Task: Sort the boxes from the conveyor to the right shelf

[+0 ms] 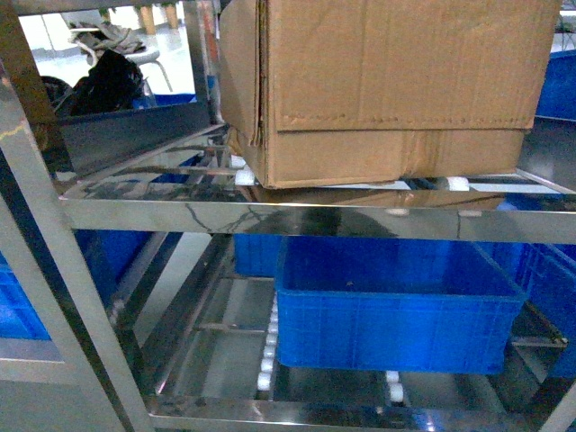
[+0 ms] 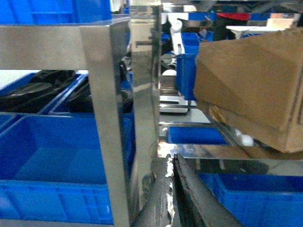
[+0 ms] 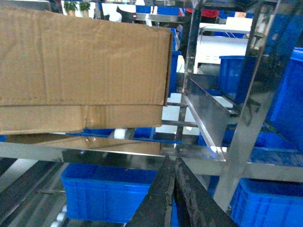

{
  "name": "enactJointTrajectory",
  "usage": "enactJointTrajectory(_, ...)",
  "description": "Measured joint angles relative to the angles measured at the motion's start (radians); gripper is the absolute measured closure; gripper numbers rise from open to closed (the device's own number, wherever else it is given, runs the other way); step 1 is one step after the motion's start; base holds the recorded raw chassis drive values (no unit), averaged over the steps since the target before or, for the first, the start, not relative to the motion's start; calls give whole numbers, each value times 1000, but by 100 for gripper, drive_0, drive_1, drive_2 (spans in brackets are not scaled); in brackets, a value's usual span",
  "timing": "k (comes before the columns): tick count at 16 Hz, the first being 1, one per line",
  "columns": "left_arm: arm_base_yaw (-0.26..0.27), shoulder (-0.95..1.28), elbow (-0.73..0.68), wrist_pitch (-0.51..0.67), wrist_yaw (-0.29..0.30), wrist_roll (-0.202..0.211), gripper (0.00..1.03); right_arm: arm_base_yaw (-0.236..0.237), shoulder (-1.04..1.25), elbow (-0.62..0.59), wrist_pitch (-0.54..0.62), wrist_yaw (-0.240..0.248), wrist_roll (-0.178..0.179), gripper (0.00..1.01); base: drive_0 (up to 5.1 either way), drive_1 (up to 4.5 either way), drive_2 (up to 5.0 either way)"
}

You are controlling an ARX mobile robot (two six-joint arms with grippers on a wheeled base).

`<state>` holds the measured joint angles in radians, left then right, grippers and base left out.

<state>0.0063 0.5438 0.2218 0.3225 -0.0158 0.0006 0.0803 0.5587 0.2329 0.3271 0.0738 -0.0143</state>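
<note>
One large brown cardboard box [image 1: 387, 81] rests on the upper tier of the stainless-steel shelf [image 1: 270, 216], sitting on its white rollers [image 1: 241, 175]. Neither gripper shows in the head view. In the left wrist view the left gripper [image 2: 171, 160] is open and empty, its tips just below the shelf's front rail [image 2: 227, 151], left of and lower than the box [image 2: 255, 80]. In the right wrist view the right gripper [image 3: 175, 161] is likewise open and empty, under the front rail [image 3: 109, 155] and below the box's right corner [image 3: 80, 66]. The conveyor is out of view.
A blue crate [image 1: 396, 315] sits on the lower tier, directly under the box. More blue crates [image 2: 52, 161] fill a neighbouring rack on the left, behind a steel post [image 2: 104, 123]. A slanted post [image 3: 246, 118] and another blue crate [image 3: 270, 203] stand to the right.
</note>
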Motion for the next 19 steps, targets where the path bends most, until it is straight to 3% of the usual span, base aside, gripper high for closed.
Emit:
enactJointTrajectory(1, -8, -31, -32, 0, 17, 0, 101, -73, -30, -34, 0, -67, 0, 99, 0, 0, 0)
enactJointTrajectory(2, -9, -57, -57, -1, 16, 0, 101, -87, -58, -63, -1, -61, 1, 99, 0, 0, 0)
enactJointTrajectory(7, -9, -195, -147, -50, 16, 0, 101, -80, -197, -157, -45, -74, 0, 99, 0, 0, 0)
enactJointTrajectory(16, -9, -383, -207, -164, 16, 0, 101, -80, -387, -219, -154, -74, 0, 99, 0, 0, 0)
enactJointTrajectory(17, -9, -498, -206, -332, 18, 0, 101, -80, -470, -217, -285, -74, 1, 99, 0, 0, 0)
enactJointTrajectory(19, -9, -533, -206, -333, 19, 0, 101, -80, -554, -217, -327, -73, 1, 99, 0, 0, 0)
